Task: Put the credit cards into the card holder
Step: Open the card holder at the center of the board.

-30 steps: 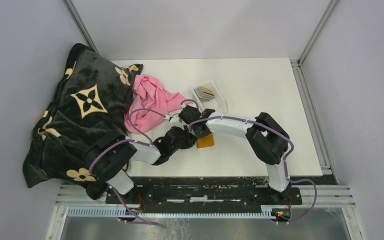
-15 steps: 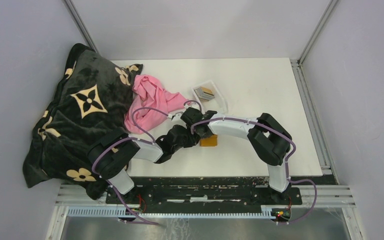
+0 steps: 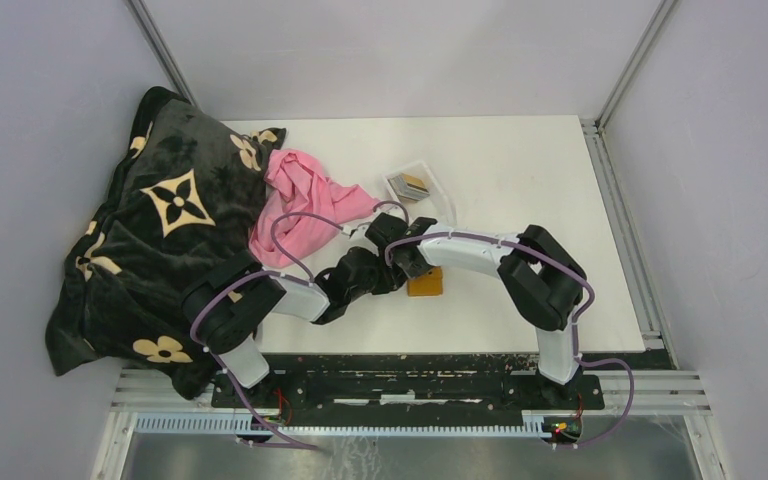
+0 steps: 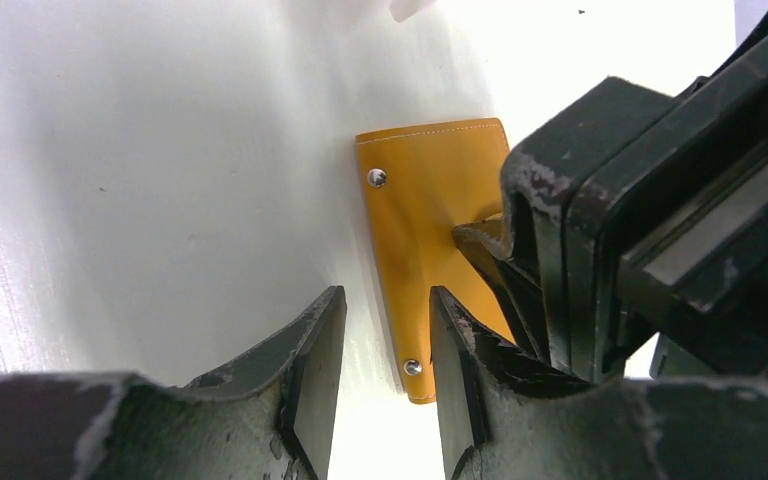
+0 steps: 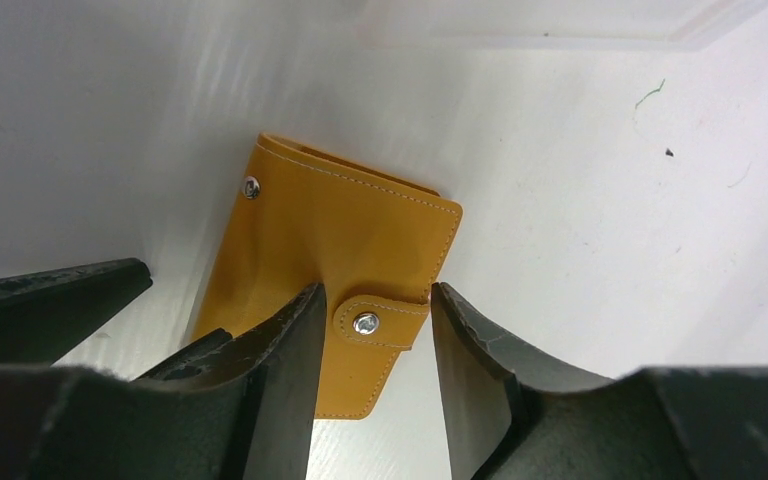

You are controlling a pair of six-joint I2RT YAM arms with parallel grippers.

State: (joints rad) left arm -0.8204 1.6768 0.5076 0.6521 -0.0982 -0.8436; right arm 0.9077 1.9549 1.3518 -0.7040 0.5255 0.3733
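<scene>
**Closed card holder bracketed by both end effectors**

The card holder [image 5: 350, 240] is seen lying flat and snapped shut on the surface [image 3: 520, 180]. The right end effector [image 5: 375, 300] is held part open astride the holder's snap tab [image 5: 380, 322], presumably so the flap can be unfastened. The left end effector [image 4: 387, 310] is set part open and empty at the holder's edge, likely to steady it. The credit cards [image 3: 409, 184] are kept in a clear tray [image 3: 440, 200] beyond the holder.

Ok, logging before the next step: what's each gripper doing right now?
Left gripper: open, empty, near the wallet.
Right gripper: open, astride the snap tab, not gripping it.
</scene>
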